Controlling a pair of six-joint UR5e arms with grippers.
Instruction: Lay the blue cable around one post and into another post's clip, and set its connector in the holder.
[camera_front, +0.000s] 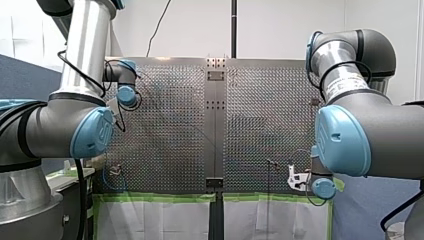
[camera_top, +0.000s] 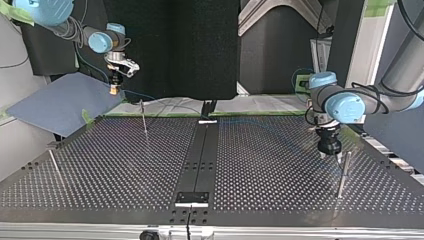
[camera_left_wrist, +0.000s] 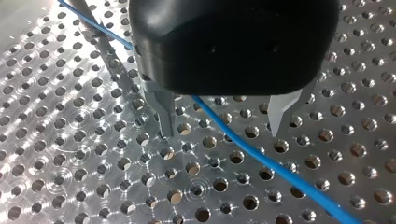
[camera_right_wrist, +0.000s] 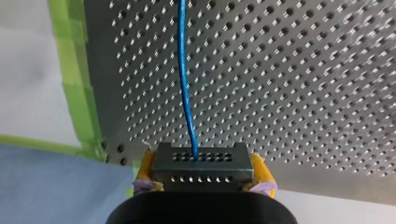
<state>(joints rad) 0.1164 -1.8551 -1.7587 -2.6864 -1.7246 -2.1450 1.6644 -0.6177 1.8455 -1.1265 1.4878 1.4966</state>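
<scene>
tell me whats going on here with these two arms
My right gripper is shut on the connector near the table's edge, and the cable runs out from it across the table. My left gripper hangs low over the table beside a post, its fingers open on either side of the cable, not gripping it. The connector is not yet in a holder.

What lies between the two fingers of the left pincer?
The blue cable crosses the gap between the left pincer's open fingers, over the holed table; the left wrist view shows it.
</scene>
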